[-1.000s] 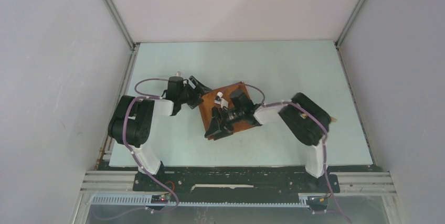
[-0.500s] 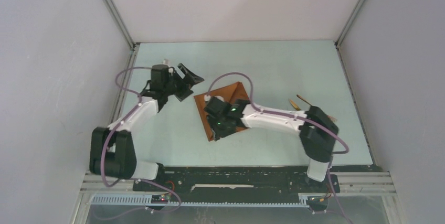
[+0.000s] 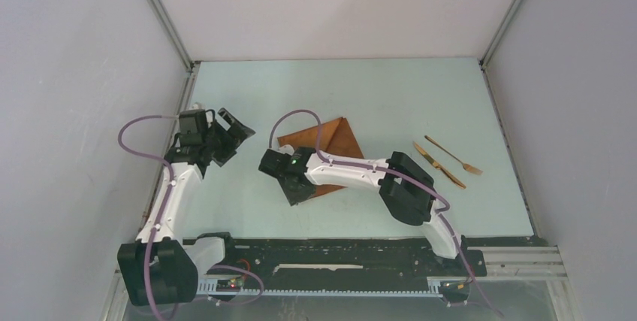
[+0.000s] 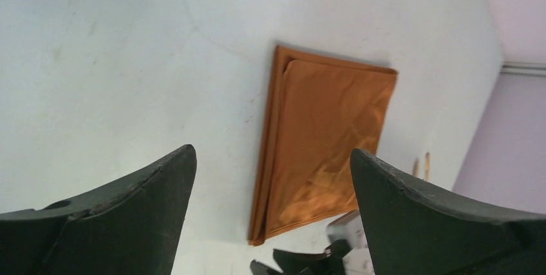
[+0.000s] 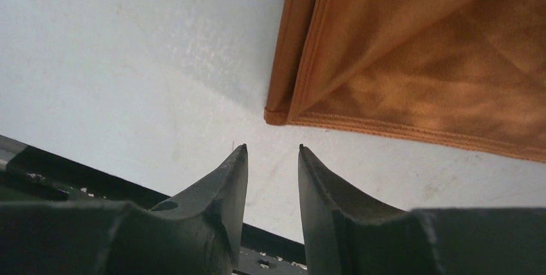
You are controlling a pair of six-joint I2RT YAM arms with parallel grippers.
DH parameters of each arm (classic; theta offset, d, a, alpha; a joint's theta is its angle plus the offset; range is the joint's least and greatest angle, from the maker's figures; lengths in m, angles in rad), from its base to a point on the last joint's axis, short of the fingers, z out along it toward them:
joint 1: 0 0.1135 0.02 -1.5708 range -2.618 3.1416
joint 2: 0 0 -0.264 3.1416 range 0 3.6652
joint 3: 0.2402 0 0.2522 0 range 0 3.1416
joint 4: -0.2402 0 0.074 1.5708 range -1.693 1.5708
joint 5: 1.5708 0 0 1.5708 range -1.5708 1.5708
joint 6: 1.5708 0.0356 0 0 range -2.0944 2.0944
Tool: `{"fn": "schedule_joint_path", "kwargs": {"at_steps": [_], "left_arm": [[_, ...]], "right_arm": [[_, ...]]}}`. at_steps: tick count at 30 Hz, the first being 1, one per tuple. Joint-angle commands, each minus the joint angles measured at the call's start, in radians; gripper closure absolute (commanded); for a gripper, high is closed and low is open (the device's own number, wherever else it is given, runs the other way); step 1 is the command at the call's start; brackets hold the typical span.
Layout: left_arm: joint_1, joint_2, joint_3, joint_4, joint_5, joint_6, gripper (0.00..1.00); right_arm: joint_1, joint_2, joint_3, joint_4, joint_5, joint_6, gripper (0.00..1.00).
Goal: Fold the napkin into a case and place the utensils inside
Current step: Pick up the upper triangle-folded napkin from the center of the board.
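Note:
The rust-orange napkin (image 3: 334,140) lies folded flat in layers mid-table, also seen in the left wrist view (image 4: 328,127) and the right wrist view (image 5: 418,49). My right gripper (image 3: 294,189) sits low at the napkin's near left corner; its jaws (image 5: 272,147) stand a narrow gap apart with only bare table between them, just short of the cloth's corner. My left gripper (image 3: 239,127) hovers wide open to the left of the napkin (image 4: 270,151), holding nothing. The two golden utensils (image 3: 443,162) lie side by side to the right of the napkin, apart from both grippers.
The pale table (image 3: 390,88) is walled on three sides. A black rail (image 3: 338,249) runs along the near edge, close behind my right gripper. The right arm's cable (image 3: 300,116) arcs over the napkin's left part.
My left gripper has drawn back to the left, off the napkin, and opened wider. My right gripper has stayed at the napkin's near corner, its jaws narrowing. The utensils are now uncovered.

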Motion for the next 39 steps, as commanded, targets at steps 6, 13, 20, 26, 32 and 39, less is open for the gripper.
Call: {"fn": "schedule_joint_path", "kwargs": {"at_steps": [6, 13, 20, 26, 32, 39], "left_arm": [[0.008, -0.029, -0.047, -0.058, -0.044, 0.073, 0.04], [0.035, -0.009, -0.06, -0.058, -0.042, 0.103, 0.04], [0.049, -0.011, -0.063, -0.053, -0.031, 0.112, 0.04], [0.055, -0.006, -0.067, -0.047, -0.016, 0.112, 0.04], [0.066, -0.006, -0.072, -0.042, -0.006, 0.111, 0.04], [0.075, -0.006, -0.077, -0.035, 0.008, 0.111, 0.04]], "right_arm": [[-0.005, 0.083, 0.158, -0.08, 0.034, -0.026, 0.56], [-0.02, 0.116, 0.206, -0.101, 0.037, -0.03, 0.63], [-0.022, 0.119, 0.23, -0.127, 0.061, -0.035, 0.6], [-0.036, 0.148, 0.242, -0.128, 0.063, -0.042, 0.57], [-0.047, 0.167, 0.248, -0.122, 0.063, -0.056, 0.6], [-0.042, 0.178, 0.258, -0.136, 0.091, -0.073, 0.62]]}}
